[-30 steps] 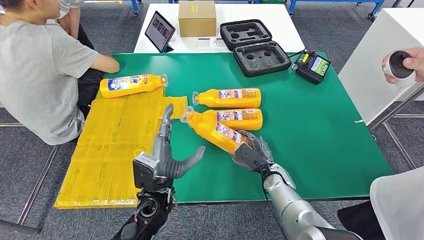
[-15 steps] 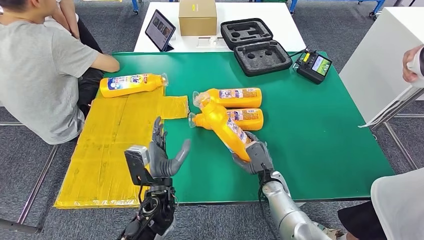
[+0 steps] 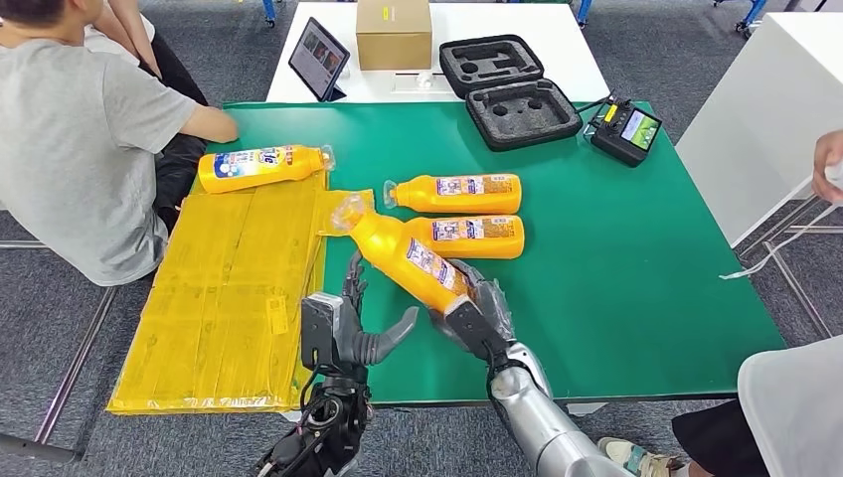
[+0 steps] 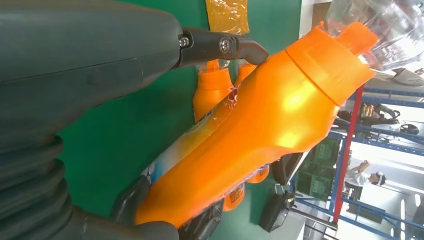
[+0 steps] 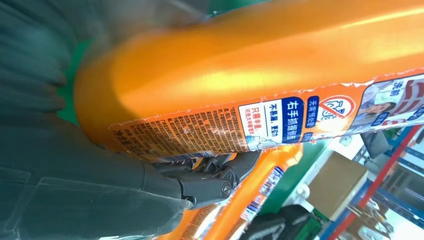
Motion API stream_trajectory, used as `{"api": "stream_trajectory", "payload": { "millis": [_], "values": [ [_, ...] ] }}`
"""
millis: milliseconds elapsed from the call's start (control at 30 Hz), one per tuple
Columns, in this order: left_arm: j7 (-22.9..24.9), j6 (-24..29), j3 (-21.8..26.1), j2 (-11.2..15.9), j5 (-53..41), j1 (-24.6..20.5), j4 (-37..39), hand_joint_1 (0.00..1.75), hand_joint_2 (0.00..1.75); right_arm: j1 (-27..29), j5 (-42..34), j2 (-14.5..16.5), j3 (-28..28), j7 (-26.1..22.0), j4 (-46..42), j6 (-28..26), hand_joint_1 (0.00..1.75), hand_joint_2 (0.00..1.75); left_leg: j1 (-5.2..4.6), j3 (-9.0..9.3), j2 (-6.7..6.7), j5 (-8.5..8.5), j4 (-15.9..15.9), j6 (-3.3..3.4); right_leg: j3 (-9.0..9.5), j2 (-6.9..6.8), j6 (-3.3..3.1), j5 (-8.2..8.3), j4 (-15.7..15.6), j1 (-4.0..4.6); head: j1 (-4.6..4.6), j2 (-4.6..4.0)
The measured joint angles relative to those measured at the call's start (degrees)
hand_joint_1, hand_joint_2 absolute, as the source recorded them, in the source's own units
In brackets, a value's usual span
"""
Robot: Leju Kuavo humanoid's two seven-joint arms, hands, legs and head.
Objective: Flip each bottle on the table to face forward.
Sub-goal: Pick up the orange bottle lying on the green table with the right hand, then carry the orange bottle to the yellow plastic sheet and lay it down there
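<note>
My right hand [image 3: 473, 314] grips an orange bottle [image 3: 403, 256] by its base and holds it tilted above the green table [image 3: 636, 258], cap up and toward the left. In the right wrist view the bottle [image 5: 250, 75] shows its back label, with my right hand [image 5: 75, 175] wrapped around it. My left hand [image 3: 353, 323] stands open just beside the bottle's lower part; in the left wrist view the bottle [image 4: 260, 130] lies between my left hand's [image 4: 75, 65] spread fingers, untouched as far as I can tell. Two more orange bottles [image 3: 452, 193] [image 3: 472, 237] lie on the table. Another one [image 3: 260, 167] lies on the yellow mat.
The yellow mat [image 3: 229, 288] covers the table's left part. A black foam case [image 3: 507, 94] and a controller [image 3: 623, 129] sit at the back right. A tablet [image 3: 318, 62] and a box [image 3: 393, 35] stand on the white table behind. A person [image 3: 80, 139] sits at the left.
My right hand has carried the tilted bottle to the left, toward my left hand. My left hand has shifted right, close under the bottle. The person's hand at the right edge has lowered.
</note>
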Motion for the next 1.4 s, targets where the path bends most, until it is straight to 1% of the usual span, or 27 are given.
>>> {"api": "stream_trajectory", "payload": {
  "millis": [167,367,533,800,933,1133,1400],
  "values": [
    [-0.4,1.1,0.1,0.0,0.2,-0.6,1.1,0.0,1.75,-0.1,0.3,0.3,2.3,0.0,0.0,-0.6,1.75,1.75,0.0,-0.01,0.0,0.0,0.0,0.0,0.0,0.0,0.0,0.0,0.0,-0.01,0.01,0.0],
    [0.0,0.7,0.8,-0.2,2.7,-1.6,2.0,0.0,1.75,-0.3,1.1,1.3,5.6,0.1,0.1,-2.3,1.75,1.75,0.0,-0.01,0.0,0.0,0.0,0.0,-0.01,0.0,0.0,0.0,0.0,0.0,0.01,0.0],
    [2.6,-1.5,1.8,-0.3,6.1,-2.1,2.0,0.0,1.75,-0.3,1.2,1.9,8.1,0.0,0.4,-3.3,1.75,1.75,0.0,-0.01,0.0,0.01,0.0,0.0,-0.02,0.0,0.0,0.0,0.0,0.0,0.01,0.0],
    [3.8,-2.7,2.7,-0.4,7.3,-2.1,2.0,0.0,1.75,-0.4,0.9,2.3,10.1,0.0,0.6,-3.5,1.75,1.75,0.0,-0.03,0.0,0.01,0.0,0.0,-0.03,-0.01,0.0,0.0,0.0,-0.01,0.0,0.0],
    [6.9,-6.0,3.2,-0.3,10.6,-2.1,1.9,0.0,1.75,-0.4,0.0,2.3,10.9,0.0,0.9,-3.7,1.75,1.75,0.0,-0.04,-0.01,0.01,0.0,0.0,-0.03,-0.01,0.0,0.0,0.0,-0.01,0.01,0.0],
    [10.3,-10.3,3.3,0.7,13.6,-0.4,-2.2,0.0,1.75,-0.6,-1.9,2.1,12.6,-0.1,1.8,-4.6,1.75,1.75,0.0,-0.05,0.0,0.01,0.0,0.0,-0.06,-0.01,0.0,0.0,0.0,0.0,0.0,0.0],
    [10.1,-8.4,3.6,1.6,14.3,1.2,-7.0,0.0,1.75,-0.6,-2.5,2.4,14.7,-0.1,2.5,-5.4,1.75,1.75,0.0,-0.09,0.0,0.01,0.0,0.0,-0.11,-0.01,0.0,0.0,0.0,0.0,0.0,0.0]
  ]
}}
